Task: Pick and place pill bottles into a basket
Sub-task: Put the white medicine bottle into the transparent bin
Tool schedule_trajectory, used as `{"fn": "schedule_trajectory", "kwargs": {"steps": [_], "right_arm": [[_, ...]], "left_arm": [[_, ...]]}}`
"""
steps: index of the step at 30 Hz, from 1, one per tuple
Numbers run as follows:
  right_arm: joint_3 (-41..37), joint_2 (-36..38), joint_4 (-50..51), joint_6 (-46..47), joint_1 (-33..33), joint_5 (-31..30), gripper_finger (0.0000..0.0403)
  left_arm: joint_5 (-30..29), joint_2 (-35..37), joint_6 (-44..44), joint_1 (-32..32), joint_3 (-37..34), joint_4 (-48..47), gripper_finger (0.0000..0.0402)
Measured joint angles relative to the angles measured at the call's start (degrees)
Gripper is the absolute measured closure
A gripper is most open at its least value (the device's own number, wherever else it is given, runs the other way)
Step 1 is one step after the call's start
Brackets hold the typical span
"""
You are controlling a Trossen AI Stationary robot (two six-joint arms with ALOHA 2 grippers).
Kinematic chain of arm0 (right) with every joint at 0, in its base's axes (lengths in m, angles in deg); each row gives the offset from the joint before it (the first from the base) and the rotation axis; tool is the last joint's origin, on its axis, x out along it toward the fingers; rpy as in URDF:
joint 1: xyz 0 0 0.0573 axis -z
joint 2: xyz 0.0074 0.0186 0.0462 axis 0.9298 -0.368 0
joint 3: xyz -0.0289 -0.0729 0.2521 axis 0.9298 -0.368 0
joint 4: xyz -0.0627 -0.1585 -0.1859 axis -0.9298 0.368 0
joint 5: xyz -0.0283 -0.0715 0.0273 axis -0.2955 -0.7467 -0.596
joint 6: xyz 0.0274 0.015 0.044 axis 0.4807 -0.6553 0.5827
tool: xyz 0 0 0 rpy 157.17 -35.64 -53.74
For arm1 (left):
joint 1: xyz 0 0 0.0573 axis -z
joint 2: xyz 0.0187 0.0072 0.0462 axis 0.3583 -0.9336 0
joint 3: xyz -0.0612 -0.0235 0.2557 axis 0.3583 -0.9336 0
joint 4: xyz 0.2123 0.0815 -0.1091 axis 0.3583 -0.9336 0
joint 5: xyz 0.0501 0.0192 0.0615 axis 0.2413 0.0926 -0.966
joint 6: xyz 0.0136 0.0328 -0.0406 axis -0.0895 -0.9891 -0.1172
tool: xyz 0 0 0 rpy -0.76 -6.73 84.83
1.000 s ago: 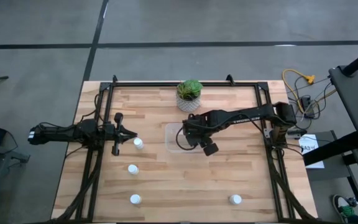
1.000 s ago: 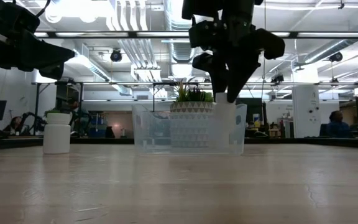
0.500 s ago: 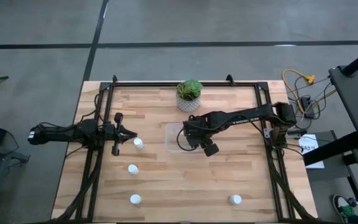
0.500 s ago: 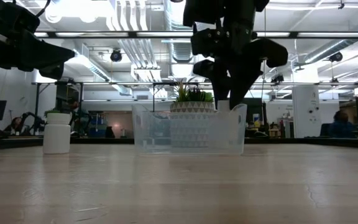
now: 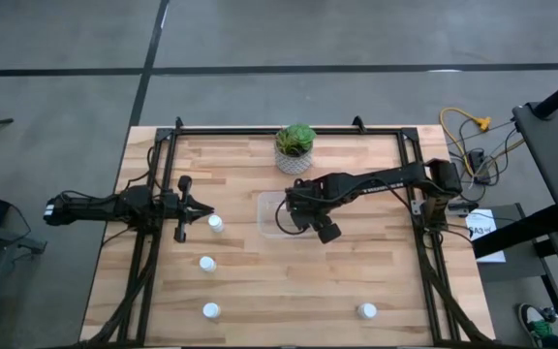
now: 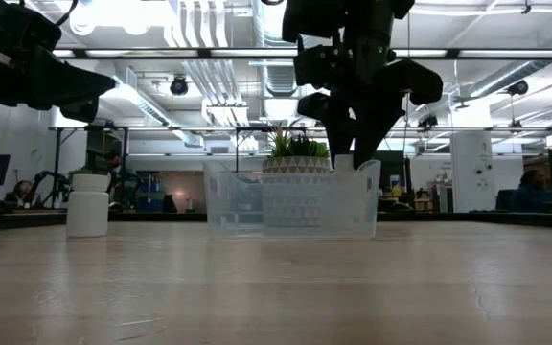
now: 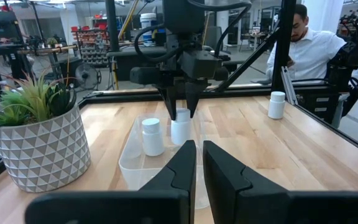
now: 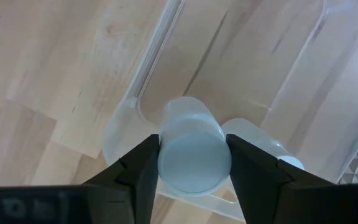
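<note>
The clear tray (image 5: pixel 271 215) lies at mid-table. One white pill bottle (image 7: pixel 152 135) stands in it. My right gripper (image 5: pixel 294 216) is above the tray, shut on a second bottle (image 7: pixel 180 129), which is down between the tray's walls (image 6: pixel 290 196). My left gripper (image 5: pixel 201 211) hovers to the left of the tray, shut and empty. Its fingers show in the left wrist view (image 7: pixel 197 163). A loose bottle (image 5: pixel 216 223) stands on the table just beside it. Three more bottles stand nearer the front: two on the left (image 5: pixel 206 263) (image 5: pixel 210 310) and one on the right (image 5: pixel 366 310). My right gripper pinches the bottle's capped top (image 8: pixel 194 158) between its two fingers (image 8: pixel 138 171), one on each side. The fingers come from above, pointing down. The bottle hangs upright inside the tray. I cannot tell whether its base touches the tray floor.
A white patterned pot with a green plant (image 5: pixel 295 148) stands just behind the tray. A black frame rail (image 5: pixel 289 131) runs around the table. People sit in the room beyond the table (image 7: pixel 303 37).
My right gripper has gone down a little with the bottle, which was already down between the tray's walls. It stays shut on the bottle.
</note>
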Motion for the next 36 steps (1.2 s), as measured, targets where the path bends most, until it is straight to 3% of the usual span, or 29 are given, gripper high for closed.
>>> {"fn": "schedule_trajectory", "kwargs": {"steps": [36], "right_arm": [[0.06, 0.0, -0.18, 0.07, -0.04, -0.02, 0.0218]], "left_arm": [[0.0, 0.0, 0.0, 0.0, 0.0, 0.0, 0.0389]]}}
